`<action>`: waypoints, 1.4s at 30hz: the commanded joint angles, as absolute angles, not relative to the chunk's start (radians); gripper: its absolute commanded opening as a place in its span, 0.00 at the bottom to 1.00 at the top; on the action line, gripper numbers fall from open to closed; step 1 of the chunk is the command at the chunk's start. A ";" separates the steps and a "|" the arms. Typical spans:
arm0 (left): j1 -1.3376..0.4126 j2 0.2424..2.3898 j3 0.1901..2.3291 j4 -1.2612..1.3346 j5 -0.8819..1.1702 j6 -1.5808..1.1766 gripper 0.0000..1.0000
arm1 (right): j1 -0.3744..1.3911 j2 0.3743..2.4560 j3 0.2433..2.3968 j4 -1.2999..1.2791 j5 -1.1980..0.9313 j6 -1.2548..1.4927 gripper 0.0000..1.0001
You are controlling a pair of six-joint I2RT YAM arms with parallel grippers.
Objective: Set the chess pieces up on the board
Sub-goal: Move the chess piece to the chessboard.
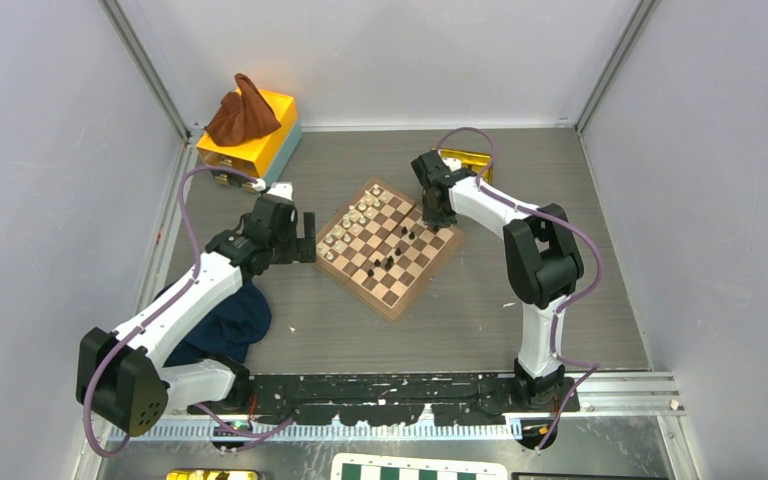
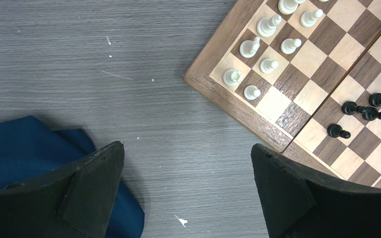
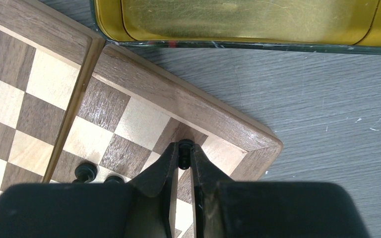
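The wooden board (image 1: 392, 312) lies turned like a diamond at mid-table. Cream pieces (image 2: 268, 25) stand along its left side, and several black chess pieces (image 1: 385, 262) are scattered near its middle. My right gripper (image 3: 184, 148) is shut on one tiny black piece (image 3: 184, 152), held over a dark square near the board's right corner (image 3: 258, 144). Two more black pieces (image 3: 85, 171) stand to its left. My left gripper (image 2: 187, 148) hangs open over bare table beside the board's left corner (image 2: 228, 94), nothing between its fingers.
A gold tin (image 3: 238, 20) lies just beyond the board's right corner. A blue cloth (image 2: 25, 144) is under the left arm. A yellow box with a brown cloth (image 1: 250, 125) stands at the back left. A green-and-white board (image 1: 415, 468) shows at the bottom edge.
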State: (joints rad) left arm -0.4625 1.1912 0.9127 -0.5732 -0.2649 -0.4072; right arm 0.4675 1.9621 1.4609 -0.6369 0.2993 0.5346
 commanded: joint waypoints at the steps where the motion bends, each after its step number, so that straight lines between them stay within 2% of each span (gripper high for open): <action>1: -0.457 1.188 0.912 -0.533 -0.258 -0.405 1.00 | 0.465 1.939 1.497 -0.643 0.271 0.558 0.10; 7: -0.456 1.190 0.907 -0.530 -0.258 -0.408 1.00 | 0.466 1.950 1.507 -0.648 0.270 0.558 0.10; 11: -0.457 1.191 0.905 -0.528 -0.256 -0.408 1.00 | 0.466 1.953 1.509 -0.653 0.277 0.556 0.13; 18: -0.457 1.198 0.905 -0.524 -0.253 -0.408 1.00 | 0.466 1.946 1.505 -0.648 0.283 0.542 0.41; 22: -0.457 1.204 0.908 -0.520 -0.252 -0.408 1.00 | 0.466 1.942 1.506 -0.641 0.280 0.525 0.50; 42: -0.457 1.218 0.913 -0.510 -0.249 -0.408 1.00 | 0.499 1.878 1.595 -0.705 0.247 0.455 0.50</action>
